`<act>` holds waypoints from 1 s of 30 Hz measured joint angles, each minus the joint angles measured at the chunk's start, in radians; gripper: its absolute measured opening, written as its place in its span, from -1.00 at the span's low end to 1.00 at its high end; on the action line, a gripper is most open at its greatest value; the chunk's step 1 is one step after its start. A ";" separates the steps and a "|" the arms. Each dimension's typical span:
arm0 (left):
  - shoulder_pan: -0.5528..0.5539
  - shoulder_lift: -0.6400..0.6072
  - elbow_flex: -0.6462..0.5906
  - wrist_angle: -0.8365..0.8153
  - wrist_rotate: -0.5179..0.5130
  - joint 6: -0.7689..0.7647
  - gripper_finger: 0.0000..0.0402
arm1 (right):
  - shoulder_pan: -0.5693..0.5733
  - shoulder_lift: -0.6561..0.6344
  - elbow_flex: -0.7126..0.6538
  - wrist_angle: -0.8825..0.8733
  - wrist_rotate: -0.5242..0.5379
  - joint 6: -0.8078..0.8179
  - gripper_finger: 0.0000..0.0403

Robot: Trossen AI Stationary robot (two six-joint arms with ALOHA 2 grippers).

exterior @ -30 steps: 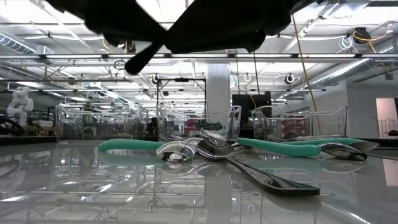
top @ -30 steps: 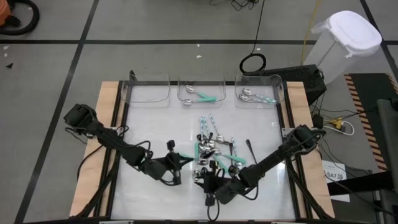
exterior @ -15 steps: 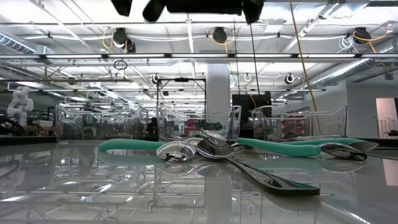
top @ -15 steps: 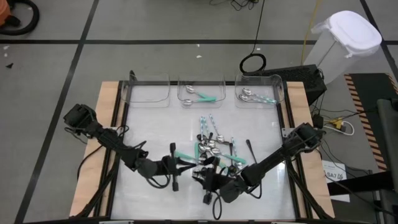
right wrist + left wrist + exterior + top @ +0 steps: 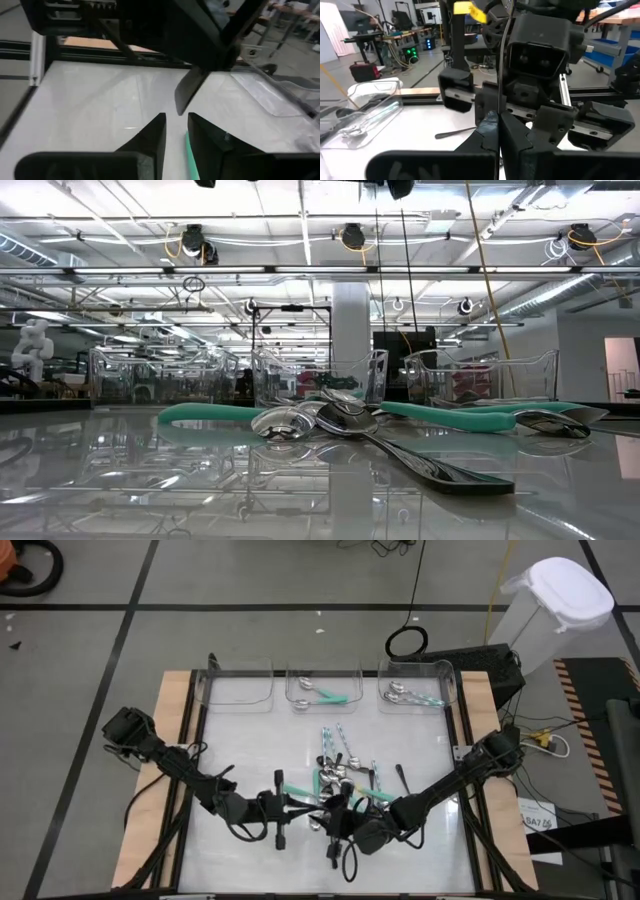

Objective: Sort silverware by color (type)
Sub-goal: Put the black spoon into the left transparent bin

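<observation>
Two bins (image 5: 324, 690) hold spoons overhead, unreadable from the low view.

We are seeing both arms covering the near end of the silverware pile (image 5: 345, 785); whether the right pincer (image 5: 335, 825) is holding anything is staying hidden underneath them.

silverware (image 5: 345, 778) mid-table, bins (image 5: 322, 686) behind
</observation>
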 joint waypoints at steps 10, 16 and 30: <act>0.002 0.000 0.000 0.008 0.026 -0.003 -1.00 | -0.009 0.000 0.000 0.050 -0.028 -0.010 -0.61; 0.002 0.000 0.000 0.026 0.027 -0.003 -1.00 | -0.009 0.000 0.000 0.068 -0.031 -0.020 -0.61; 0.021 0.041 0.000 0.101 0.084 0.025 -1.00 | -0.012 0.000 0.000 0.106 -0.030 -0.037 -0.89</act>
